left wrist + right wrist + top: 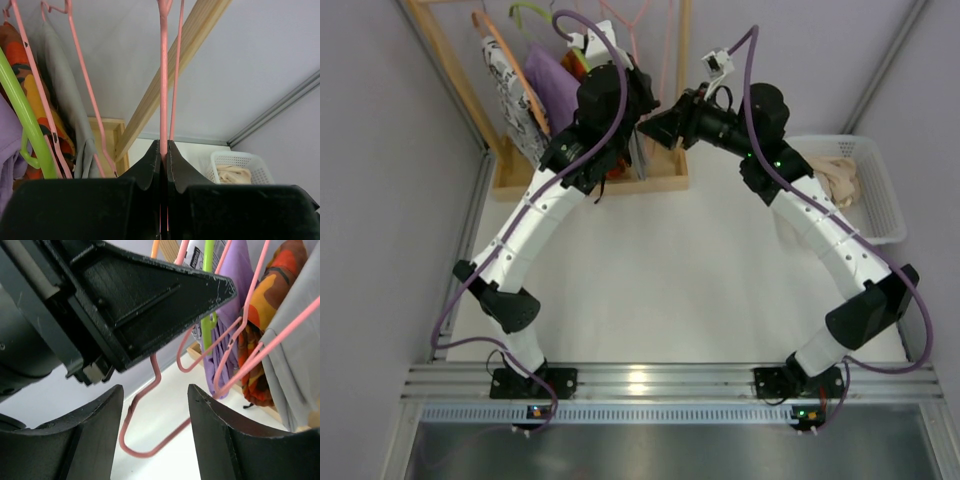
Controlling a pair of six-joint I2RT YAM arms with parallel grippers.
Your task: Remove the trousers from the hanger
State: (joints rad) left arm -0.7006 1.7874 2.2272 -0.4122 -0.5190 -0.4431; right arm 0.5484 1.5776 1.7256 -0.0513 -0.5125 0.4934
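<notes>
The trousers lie bunched in the white basket, well off the right end of the wooden rack as the top view shows it. No part of them is touching the hanger. The hanger is at the front of the rack, towards that same right end. It is bare, with no cloth over any of the pink wire that shows.

The left gripper is clamped tight on the hanger, its fingers pressed flat together with the wire pinched between them. From that pinch the hanger's long axis runs straight up and away from the fingers, to a top that is out of view. I cannot tell whether its hook is on the rack's rail.

The right gripper faces the left one from the side away from the rack's clothes. Its fingers stand apart and hold nothing. The hanger's rounded lower corner shows through the gap between them, and I cannot tell how far beyond the fingers it hangs.

Further along the rack hang a lime-green hanger, a purple garment and a grey garment on another pink hanger.

As things lie, the removal looks done. What remains turns on the hanger rather than the cloth, and it sits between the two grippers, in the left one's grip. The right arm is much the nearer to the basket
</notes>
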